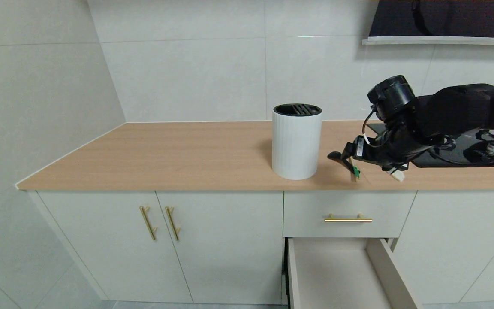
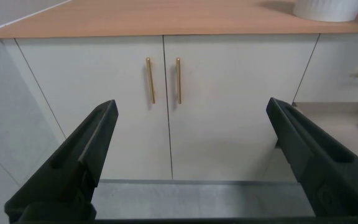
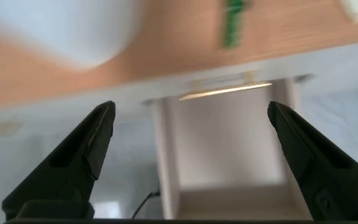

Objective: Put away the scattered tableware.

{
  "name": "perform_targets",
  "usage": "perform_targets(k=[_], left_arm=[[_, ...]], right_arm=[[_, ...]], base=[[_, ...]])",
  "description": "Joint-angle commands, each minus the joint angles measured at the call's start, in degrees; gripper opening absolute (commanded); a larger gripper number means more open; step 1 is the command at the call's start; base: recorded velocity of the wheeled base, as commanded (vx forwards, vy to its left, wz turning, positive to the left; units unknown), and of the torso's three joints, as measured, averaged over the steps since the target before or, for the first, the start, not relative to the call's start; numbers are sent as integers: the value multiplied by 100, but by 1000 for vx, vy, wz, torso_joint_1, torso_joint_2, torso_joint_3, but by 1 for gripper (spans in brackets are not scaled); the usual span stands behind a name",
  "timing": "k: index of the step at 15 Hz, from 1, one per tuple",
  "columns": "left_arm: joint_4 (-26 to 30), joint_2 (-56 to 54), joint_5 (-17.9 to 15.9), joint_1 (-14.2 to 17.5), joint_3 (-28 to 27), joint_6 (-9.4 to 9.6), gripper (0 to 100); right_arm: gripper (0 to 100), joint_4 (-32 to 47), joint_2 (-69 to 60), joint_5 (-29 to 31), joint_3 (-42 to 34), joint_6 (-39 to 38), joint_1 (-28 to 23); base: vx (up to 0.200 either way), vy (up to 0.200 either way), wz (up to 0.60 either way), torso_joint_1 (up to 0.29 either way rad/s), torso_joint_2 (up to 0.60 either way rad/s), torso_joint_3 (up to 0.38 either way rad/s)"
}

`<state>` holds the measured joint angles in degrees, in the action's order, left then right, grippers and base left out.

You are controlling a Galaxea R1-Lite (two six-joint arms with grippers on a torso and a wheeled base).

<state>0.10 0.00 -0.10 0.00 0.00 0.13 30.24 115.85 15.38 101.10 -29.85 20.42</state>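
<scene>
- White and ribbed, with a black slotted top, the holder is seen upright on the wooden worktop, near its front edge.
- A small green item, too blurred to be identified, is seen on the worktop just right of the holder, near the front edge; whether it is touched by anything cannot be told.
- The right gripper is held above and in front of the worktop, just right of the holder, with the green item beyond its fingers. In the right wrist view its fingers are spread apart with nothing between them.
- An open drawer is pulled out below and to the right of the holder, under a closed drawer front.
- The left gripper is held above worktop height, well left of the holder, facing two cabinet doors; its fingers are released and wide apart.
- A black cooktop is set into the worktop far right of the holder.
</scene>
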Motion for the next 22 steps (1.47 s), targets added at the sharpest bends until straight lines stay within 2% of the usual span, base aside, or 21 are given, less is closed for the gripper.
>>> perform_targets(k=[1, 2, 4, 15, 22], left_arm=[[-1, 0, 1, 0, 0, 4, 100], [-1, 0, 1, 0, 0, -5, 100], [-1, 0, 1, 0, 0, 4, 100], [-1, 0, 1, 0, 0, 4, 100], [8, 0, 1, 0, 0, 4, 100]], right_arm=[[100, 17, 474, 61, 147, -12, -91], [100, 17, 685, 246, 156, -20, -205], [100, -45, 957, 255, 349, -56, -346], [100, -669, 1397, 272, 525, -161, -442], [100, -731, 1537, 272, 551, -161, -442]], base=[[0, 0, 0, 0, 0, 0], [0, 0, 0, 0, 0, 0], [0, 0, 0, 0, 0, 0], [0, 0, 0, 0, 0, 0], [0, 0, 0, 0, 0, 0]])
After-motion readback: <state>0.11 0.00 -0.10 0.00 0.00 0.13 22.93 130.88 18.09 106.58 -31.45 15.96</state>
